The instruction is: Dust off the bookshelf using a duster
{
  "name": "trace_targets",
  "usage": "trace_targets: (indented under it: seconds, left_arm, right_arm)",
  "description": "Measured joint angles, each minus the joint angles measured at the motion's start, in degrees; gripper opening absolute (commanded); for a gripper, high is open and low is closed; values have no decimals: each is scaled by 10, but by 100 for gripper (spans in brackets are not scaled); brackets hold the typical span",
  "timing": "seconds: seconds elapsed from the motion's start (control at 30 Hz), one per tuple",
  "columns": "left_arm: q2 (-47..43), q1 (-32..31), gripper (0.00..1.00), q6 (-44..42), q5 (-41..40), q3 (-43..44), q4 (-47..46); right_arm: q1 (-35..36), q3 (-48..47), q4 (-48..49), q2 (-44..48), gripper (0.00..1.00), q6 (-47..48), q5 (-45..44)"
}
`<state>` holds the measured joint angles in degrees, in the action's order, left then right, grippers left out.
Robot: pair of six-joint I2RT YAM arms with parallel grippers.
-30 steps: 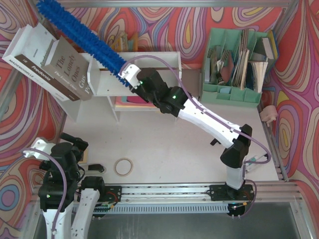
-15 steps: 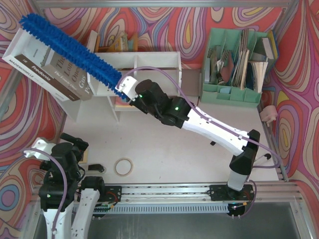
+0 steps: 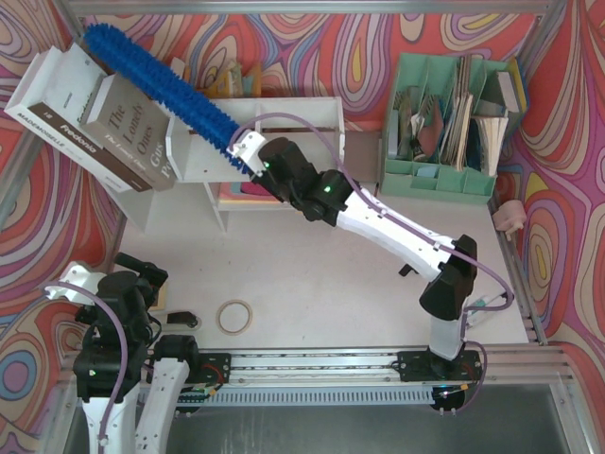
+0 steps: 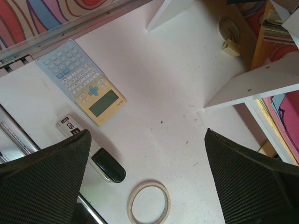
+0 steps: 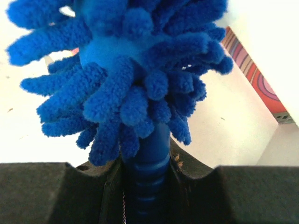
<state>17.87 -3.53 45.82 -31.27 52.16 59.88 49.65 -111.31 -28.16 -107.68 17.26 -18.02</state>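
Note:
The blue fluffy duster [image 3: 156, 87] slants from my right gripper [image 3: 248, 151] up to the far left, over the top left of the white bookshelf [image 3: 284, 112] and the leaning books. My right gripper is shut on the duster's ribbed blue handle [image 5: 148, 182]; the shaggy head [image 5: 126, 65] fills the right wrist view. My left gripper [image 3: 104, 284] hangs above the near left corner of the table, jaws wide open and empty; its fingers [image 4: 42, 177] frame the table in the left wrist view.
Two large books [image 3: 90, 118] lean against the bookshelf's left side. A mint-green file organizer [image 3: 454, 113] stands at the back right. A tape roll [image 3: 234, 316], also in the left wrist view [image 4: 149, 203], a calculator [image 4: 81, 81] and a black-capped marker [image 4: 91, 154] lie near the left arm.
My right arm swung the duster: its tip dropped down-left over the books half a second ago, then came back up and right. The left arm has not moved.

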Motion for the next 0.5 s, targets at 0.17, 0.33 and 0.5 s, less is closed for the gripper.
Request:
trace_targets:
  seconds: [0.17,0.33,0.5]
  left_arm:
    - [0,0,98,0,0,0,0]
    - [-1,0,98,0,0,0,0]
    - [-1,0,98,0,1,-2,0]
  right_arm:
    - [-20,-19,-9,1,0,-24,-8]
    - [-23,-23,-45,13,0,-95,-13]
    - [1,7,-75,67,0,-200,11]
